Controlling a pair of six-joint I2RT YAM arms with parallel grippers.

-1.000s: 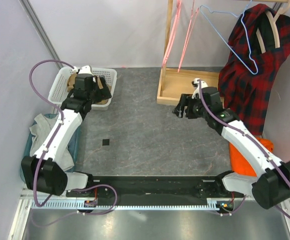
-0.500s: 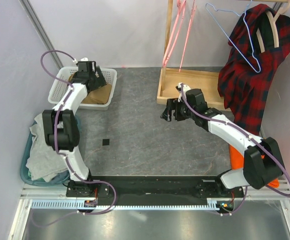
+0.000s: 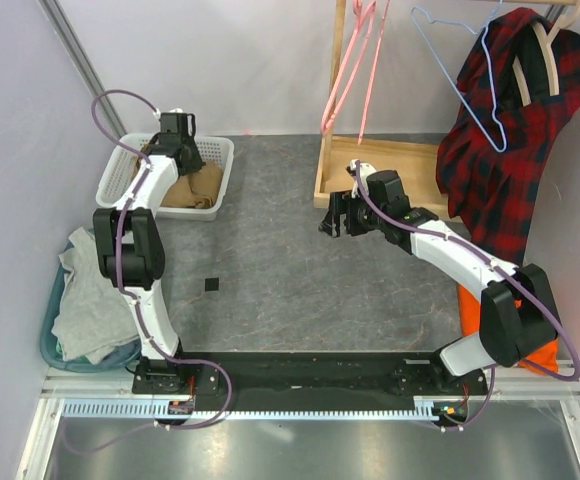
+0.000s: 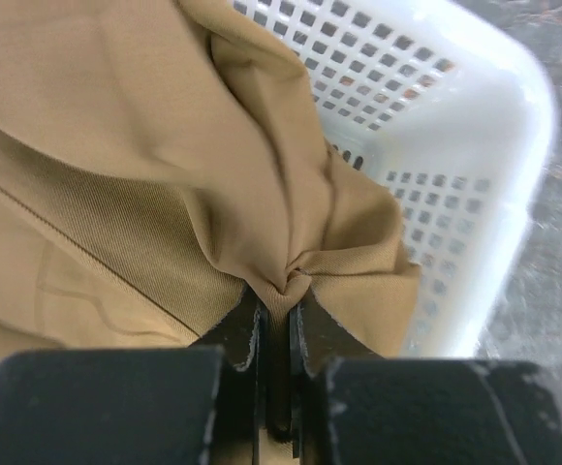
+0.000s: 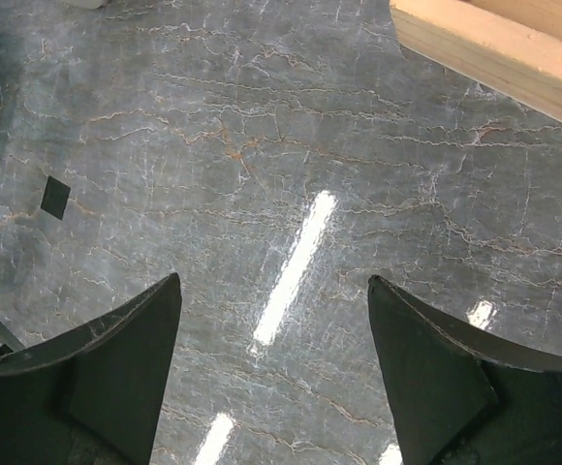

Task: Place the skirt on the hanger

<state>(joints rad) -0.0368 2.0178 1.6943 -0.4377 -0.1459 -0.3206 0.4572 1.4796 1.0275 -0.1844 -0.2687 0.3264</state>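
The tan-brown skirt [image 3: 196, 186] lies bunched in a white mesh basket [image 3: 225, 152] at the back left. My left gripper [image 3: 182, 160] reaches into the basket and is shut on a pinched fold of the skirt [image 4: 165, 184], the cloth puckered between its tips [image 4: 281, 289]. The pink hanger [image 3: 348, 70] hangs from the wooden rack at the back, right of centre. My right gripper [image 3: 330, 222] hovers open over the grey table just left of the rack's wooden base, nothing between its fingers [image 5: 131, 334].
A wooden rack base [image 3: 370, 170] stands at the back right, with a light-blue hanger [image 3: 460, 70] and a red plaid shirt [image 3: 500, 150] on a wooden hanger. A teal tub of grey clothes [image 3: 85, 300] sits at the left. A small black square [image 3: 211, 285] marks the table. Something orange [image 3: 500, 320] lies at the right.
My left arm stretched farther into the basket and its gripper closed on the skirt. My right gripper moved left and slightly down, staying open.
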